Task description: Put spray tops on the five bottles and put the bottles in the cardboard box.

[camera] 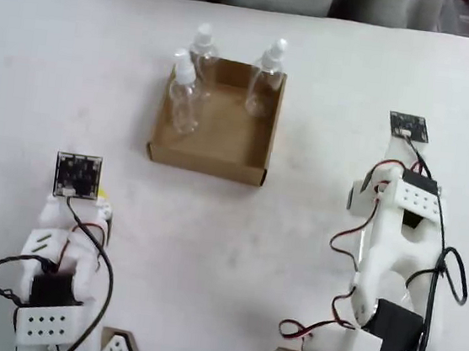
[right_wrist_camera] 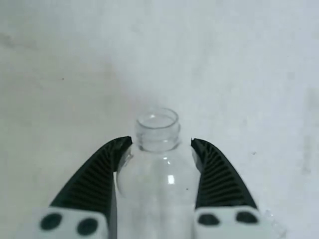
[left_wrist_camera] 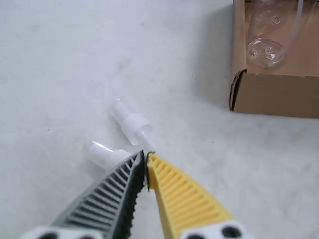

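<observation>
The cardboard box (camera: 206, 162) holds three capped bottles (camera: 184, 94); a fourth, open-necked bottle (right_wrist_camera: 158, 174) is clamped in the right gripper (right_wrist_camera: 162, 143), awaiting its top. Next, the left gripper (left_wrist_camera: 146, 158) (jaws together, tips above a spray top (left_wrist_camera: 130, 122) on the table (left_wrist_camera: 60, 59)) must seat it.

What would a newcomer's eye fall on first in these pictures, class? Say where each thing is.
Three capped bottles stand in the cardboard box at mid-table. The right gripper clasps an open bottle with no top. The left gripper is shut and empty above a spray top lying on the table, a second spray top beside it.
</observation>
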You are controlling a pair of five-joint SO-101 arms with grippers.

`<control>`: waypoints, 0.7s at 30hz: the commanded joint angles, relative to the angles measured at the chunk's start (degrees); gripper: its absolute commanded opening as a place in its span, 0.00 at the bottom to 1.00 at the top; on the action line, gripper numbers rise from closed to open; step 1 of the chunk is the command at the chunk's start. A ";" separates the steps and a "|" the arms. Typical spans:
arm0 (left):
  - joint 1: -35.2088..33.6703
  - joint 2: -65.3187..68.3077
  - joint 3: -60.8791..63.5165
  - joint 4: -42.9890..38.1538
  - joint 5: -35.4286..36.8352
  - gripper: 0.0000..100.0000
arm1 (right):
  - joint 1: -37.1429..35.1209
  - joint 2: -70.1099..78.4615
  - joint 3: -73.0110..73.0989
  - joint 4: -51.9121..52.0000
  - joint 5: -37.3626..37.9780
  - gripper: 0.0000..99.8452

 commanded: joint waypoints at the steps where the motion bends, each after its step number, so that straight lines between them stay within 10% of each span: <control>1: 0.48 -0.40 -0.35 0.09 -0.53 0.03 | 1.01 0.31 -0.97 -1.71 6.86 0.03; 21: 0.66 -0.40 -0.35 0.09 -0.53 0.03 | 1.71 18.77 -29.36 23.43 5.10 0.22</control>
